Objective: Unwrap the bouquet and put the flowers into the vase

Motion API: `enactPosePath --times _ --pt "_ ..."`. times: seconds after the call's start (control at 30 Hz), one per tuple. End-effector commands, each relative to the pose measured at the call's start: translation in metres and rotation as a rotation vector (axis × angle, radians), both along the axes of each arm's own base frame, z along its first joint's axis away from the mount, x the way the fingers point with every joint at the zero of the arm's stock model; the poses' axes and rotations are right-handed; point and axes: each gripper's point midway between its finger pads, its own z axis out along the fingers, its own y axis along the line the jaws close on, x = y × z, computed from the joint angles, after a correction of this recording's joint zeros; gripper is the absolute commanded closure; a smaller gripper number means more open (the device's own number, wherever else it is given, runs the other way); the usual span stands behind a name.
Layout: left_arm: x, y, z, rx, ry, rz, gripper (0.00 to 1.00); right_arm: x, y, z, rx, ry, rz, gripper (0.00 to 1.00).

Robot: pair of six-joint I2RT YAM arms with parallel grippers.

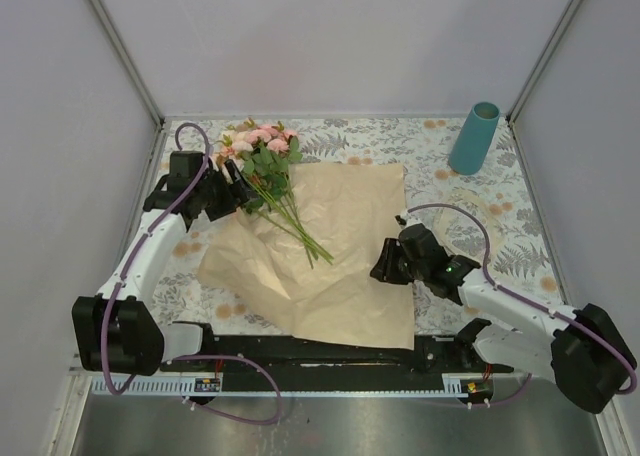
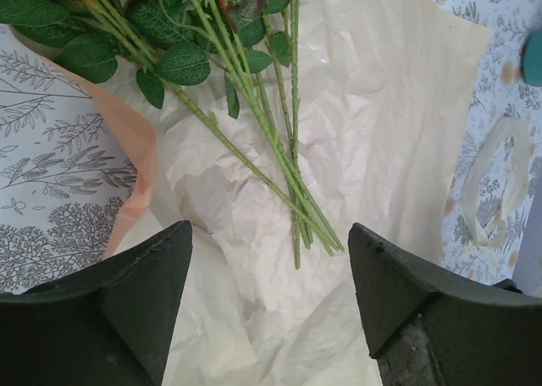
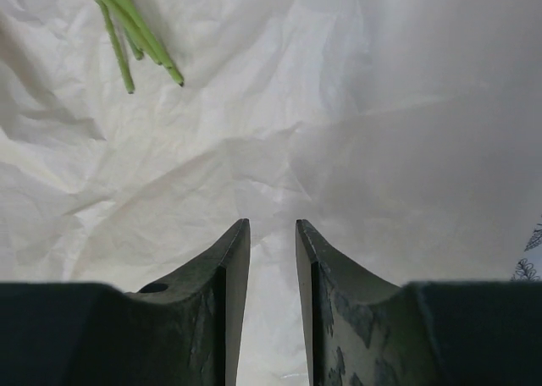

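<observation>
The worry on the left is a bad pick. The left fingers [image 2: 127, 306] stand wide apart with nothing in them, and the flowers [image 1: 268, 164] lie as a loose fan, not a tight bunch. A close there could, I think, catch only a stem or two, or a fold of the paper [image 1: 345, 231] with them, and the rest would spill or drag. On the right, the right fingers [image 3: 212, 310] show just a narrow slit with nothing seen in it. If they nip the sheet and pull, the stem ends lying on it may slide. Farther right, the vase [image 1: 474, 138] is slim and tall, so a fanned bunch could miss the mouth or knock it over.

The flowers rest on the upper left of the opened paper, heads toward the far left corner of the desk [image 1: 525, 231] and stem ends toward the middle of the sheet. From the left wrist, the stem ends reach into the gap between the tips. I cannot tell whether the fingers are down at their level. From the right wrist, the stem ends sit up and to the left, clear of those fingers, which hang over bare paper. The vase stands at the far right corner, well apart from both.
</observation>
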Motion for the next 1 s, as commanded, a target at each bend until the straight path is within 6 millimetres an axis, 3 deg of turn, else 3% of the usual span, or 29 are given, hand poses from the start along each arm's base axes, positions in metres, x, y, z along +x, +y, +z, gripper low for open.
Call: enactPosePath --times 0.0,0.23,0.33,0.57,0.97 --pt "0.012 -0.015 0.028 -0.032 -0.087 -0.043 0.23 0.023 0.003 0.052 0.05 -0.211 0.001 0.63" --pt "0.025 -0.043 0.052 0.027 -0.131 -0.05 0.29 0.026 0.002 0.107 0.123 -0.358 0.011 0.64" --pt "0.037 -0.053 0.049 0.07 -0.132 -0.041 0.3 0.025 0.005 0.121 0.156 -0.378 0.024 0.65" --pt "0.063 -0.033 -0.004 0.128 -0.019 0.187 0.37 0.026 0.002 0.134 0.152 -0.422 0.023 0.65" --pt "0.085 -0.041 -0.066 0.113 0.096 0.26 0.49 0.022 -0.003 0.131 0.149 -0.428 0.021 0.65"
